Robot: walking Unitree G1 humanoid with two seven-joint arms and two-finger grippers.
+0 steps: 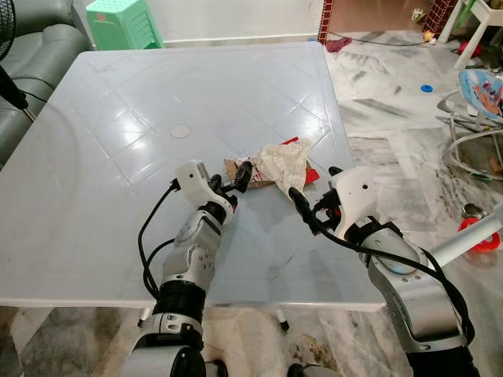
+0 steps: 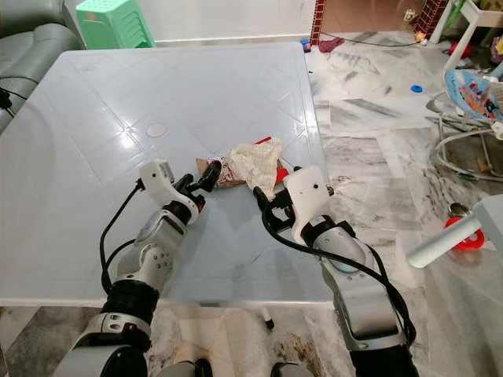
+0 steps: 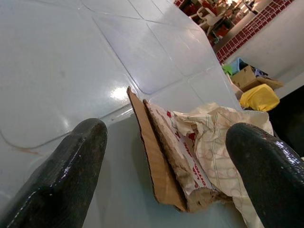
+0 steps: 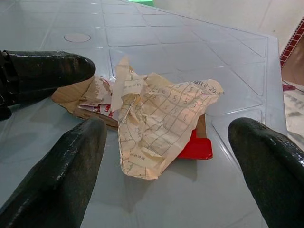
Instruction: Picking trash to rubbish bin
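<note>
A heap of trash (image 1: 283,162) lies on the white table (image 1: 157,86), near its right side: crumpled printed paper (image 4: 161,118) over a brown cardboard piece (image 3: 152,161) and a red scrap (image 4: 195,145). My left gripper (image 1: 232,182) is open at the cardboard end, with its fingers (image 3: 71,171) on either side of that edge. From the front right, my right gripper (image 1: 317,186) is also open, facing the crumpled paper, which sits just beyond its fingertips (image 4: 66,171). Neither gripper holds anything.
The table's right edge (image 1: 338,118) runs close past the trash, with marble floor beyond it. A green stool (image 1: 122,23) stands behind the table and a grey sofa (image 1: 31,55) at its left. A baby bouncer (image 1: 479,94) and a red object (image 1: 479,232) sit on the floor at right.
</note>
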